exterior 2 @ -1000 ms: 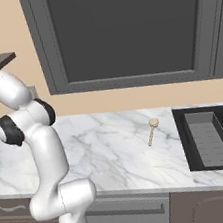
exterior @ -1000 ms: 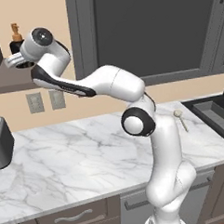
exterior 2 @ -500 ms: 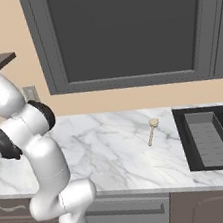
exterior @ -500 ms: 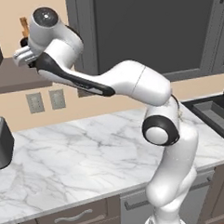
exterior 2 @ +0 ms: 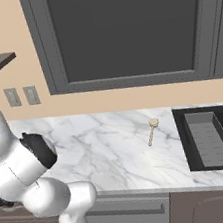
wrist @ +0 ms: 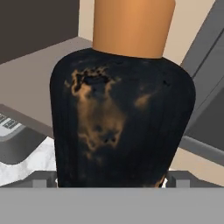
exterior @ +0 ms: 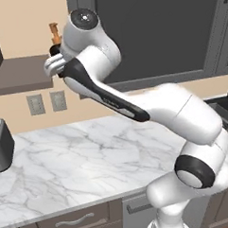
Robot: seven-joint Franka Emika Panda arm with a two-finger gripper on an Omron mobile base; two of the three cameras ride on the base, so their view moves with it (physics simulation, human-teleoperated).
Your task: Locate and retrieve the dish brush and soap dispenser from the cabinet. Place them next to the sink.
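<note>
We see our hand [exterior: 54, 62] up at the shelf [exterior: 19, 73], jaws wide apart on either side of the soap bottle [wrist: 122, 118], the bottle gripped. The bottle is held upright, close before the hand camera, its orange pump on top. The brush [exterior 2: 152, 129] lies on the desk [exterior 2: 109, 149], near the sink [exterior 2: 213, 138].

White marble counter [exterior: 89, 155] w/ grey veins. Toaster [exterior: 1, 145] at its far left edge. Two wall outlets [exterior: 45, 102] side by side on tan wall above counter. Dark window [exterior 2: 126, 30] w/ grey frame behind. Drawer [exterior: 79, 221] w/ curved handle below counter.
</note>
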